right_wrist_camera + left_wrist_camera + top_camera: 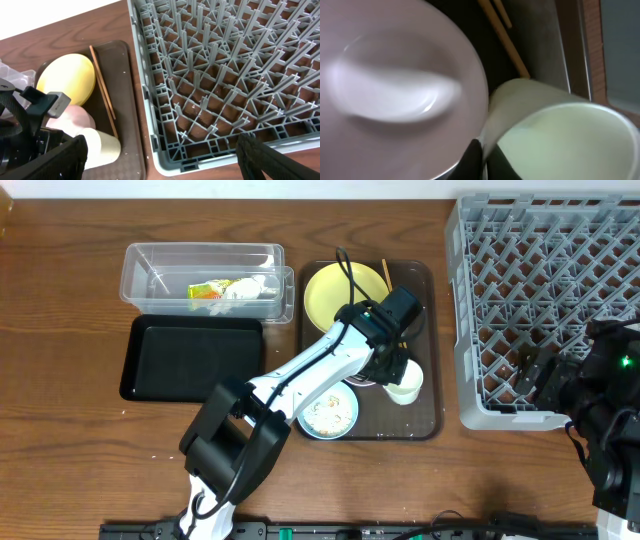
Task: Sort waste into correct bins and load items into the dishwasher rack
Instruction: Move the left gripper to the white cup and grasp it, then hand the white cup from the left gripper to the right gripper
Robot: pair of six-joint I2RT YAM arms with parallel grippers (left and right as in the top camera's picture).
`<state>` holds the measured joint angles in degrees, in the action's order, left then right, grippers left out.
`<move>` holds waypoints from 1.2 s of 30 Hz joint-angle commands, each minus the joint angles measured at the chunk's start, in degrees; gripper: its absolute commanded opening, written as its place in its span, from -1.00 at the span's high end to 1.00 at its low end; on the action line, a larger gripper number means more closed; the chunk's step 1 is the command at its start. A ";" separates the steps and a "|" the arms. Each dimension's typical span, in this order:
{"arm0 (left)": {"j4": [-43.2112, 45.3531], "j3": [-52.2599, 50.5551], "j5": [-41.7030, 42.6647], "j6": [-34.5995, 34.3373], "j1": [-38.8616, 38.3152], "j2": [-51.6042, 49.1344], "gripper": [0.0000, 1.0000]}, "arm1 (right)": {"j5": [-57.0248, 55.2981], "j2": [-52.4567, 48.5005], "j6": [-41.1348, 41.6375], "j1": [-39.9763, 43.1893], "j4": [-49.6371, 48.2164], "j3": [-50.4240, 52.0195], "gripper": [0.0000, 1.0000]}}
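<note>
- Overhead, we see the grey rack [530,270] on the right side of the table, nothing loaded in it yet.
- Brown serving tray [427,310] sits just left of the rack and holds the dishes.
- Clear tub [150,265] has the wrapper in it. Black tray [190,355] is just in front of the tub.
- Yellow plate [335,292] is at the back of the serving tray. Blue bowl [328,413] with rice is at the front, and the pinkish bowl [395,90] touches the cup.
- Cup [404,387] is tilted near the serving tray's right edge. Left gripper [395,377] is clamped on its wall.
- Rack lies to the right of the cup, so we judge the carry goes rightward.
- Right gripper [167,157] has its fingers wide apart and holds nothing. It hovers at the rack's near edge, the closer arm to the rack.
- Chopsticks [385,275] lie front-to-back beside the plate.
</note>
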<state>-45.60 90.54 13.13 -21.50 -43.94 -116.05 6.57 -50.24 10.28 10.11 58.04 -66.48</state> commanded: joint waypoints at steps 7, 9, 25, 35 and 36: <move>-0.94 1.81 11.85 0.90 1.62 0.57 0.88 | 1.77 -0.02 0.83 0.79 0.02 -0.90 -0.76; -1.27 1.97 17.66 1.97 3.78 1.90 0.88 | 6.54 -0.13 -0.17 0.72 -0.57 -0.85 -0.75; -10.47 1.95 54.93 14.45 26.08 7.19 0.88 | 56.00 -16.57 -16.61 -1.75 -12.92 -0.79 -0.99; -6.80 1.95 70.16 14.38 29.16 7.19 0.88 | 63.12 -26.67 -16.57 -11.96 -24.72 -0.79 -0.97; -6.21 1.95 71.49 14.38 29.16 7.19 0.88 | 63.10 -27.52 -16.35 -12.79 -25.79 -0.79 -0.94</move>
<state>-52.49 90.94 75.83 -8.49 -15.11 -109.75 66.04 -76.20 -5.28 -0.56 33.47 -66.54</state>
